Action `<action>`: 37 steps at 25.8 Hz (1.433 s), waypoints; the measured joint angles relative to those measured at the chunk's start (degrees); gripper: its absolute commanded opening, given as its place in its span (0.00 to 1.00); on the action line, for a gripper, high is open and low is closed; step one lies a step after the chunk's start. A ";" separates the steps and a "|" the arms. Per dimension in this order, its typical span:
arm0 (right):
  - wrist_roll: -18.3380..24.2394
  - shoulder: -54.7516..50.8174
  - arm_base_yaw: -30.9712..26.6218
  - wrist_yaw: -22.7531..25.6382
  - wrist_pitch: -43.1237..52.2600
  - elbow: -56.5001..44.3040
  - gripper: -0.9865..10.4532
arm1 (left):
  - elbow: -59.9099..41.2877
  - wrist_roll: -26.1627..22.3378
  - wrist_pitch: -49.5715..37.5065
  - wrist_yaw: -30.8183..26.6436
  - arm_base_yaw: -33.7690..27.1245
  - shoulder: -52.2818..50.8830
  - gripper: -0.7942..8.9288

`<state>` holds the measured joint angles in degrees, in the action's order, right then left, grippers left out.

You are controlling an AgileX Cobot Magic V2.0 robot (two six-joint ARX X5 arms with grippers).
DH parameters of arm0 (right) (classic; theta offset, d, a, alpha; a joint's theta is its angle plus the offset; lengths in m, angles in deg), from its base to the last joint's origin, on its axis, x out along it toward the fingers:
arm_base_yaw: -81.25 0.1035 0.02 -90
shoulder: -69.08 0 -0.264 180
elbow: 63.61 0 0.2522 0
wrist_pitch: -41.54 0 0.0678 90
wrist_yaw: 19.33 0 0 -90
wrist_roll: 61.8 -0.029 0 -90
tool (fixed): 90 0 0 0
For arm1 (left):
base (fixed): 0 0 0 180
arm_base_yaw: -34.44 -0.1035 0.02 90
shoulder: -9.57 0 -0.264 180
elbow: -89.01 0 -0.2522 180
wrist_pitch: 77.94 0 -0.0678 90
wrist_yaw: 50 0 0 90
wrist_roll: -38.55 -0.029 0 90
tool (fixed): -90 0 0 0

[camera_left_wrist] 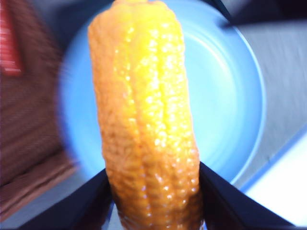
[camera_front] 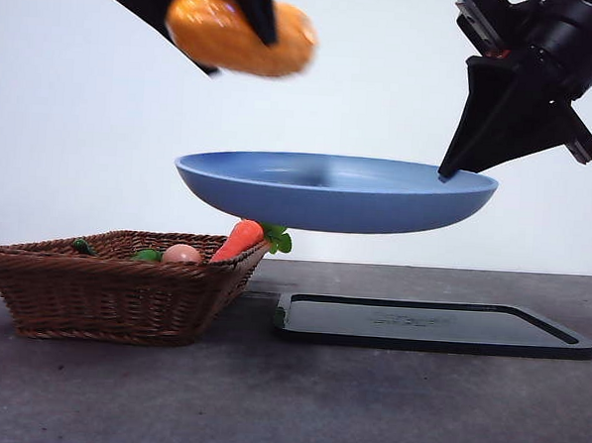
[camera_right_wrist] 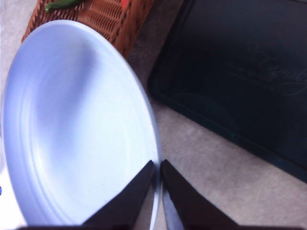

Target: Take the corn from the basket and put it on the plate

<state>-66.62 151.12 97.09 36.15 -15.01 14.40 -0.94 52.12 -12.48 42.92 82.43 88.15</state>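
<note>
— Where's the corn [camera_front: 240, 32] now?

— In my left gripper [camera_left_wrist: 152, 211], jaws pinching it at both sides, up in the air over the plate's [camera_front: 334, 206] near-basket edge.

— And the plate?

— My right gripper [camera_right_wrist: 158, 179] holds it aloft by the rim, jaws pressed on the edge, above the tray [camera_front: 434, 326] and beside the basket [camera_front: 114, 291].

— So what's left?

— The placing, I'd say: lower the corn toward the plate's middle, then spread the jaws.

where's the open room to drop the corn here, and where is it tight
The plate, held in the air by its rim in the right gripper, is bare across its whole well. The black tray under it is also bare. The basket is crowded with a carrot and other items. The left gripper holds the corn above the plate.
</note>
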 measured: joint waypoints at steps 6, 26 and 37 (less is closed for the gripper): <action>-0.46 0.00 0.68 -0.11 -0.11 0.00 0.09 | 0.00 -3.21 -1.36 -0.07 1.57 8.24 0.31; -0.61 0.02 0.68 -2.47 -1.33 0.00 0.09 | 0.00 -5.70 -1.77 -3.15 2.08 12.87 0.43; -0.61 0.02 0.68 -2.73 -1.92 0.00 0.09 | 0.28 -5.99 -0.83 -3.15 2.08 12.59 0.43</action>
<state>-67.23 151.14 97.76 33.42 -16.93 14.40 -0.65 46.13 -13.31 39.77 84.51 100.74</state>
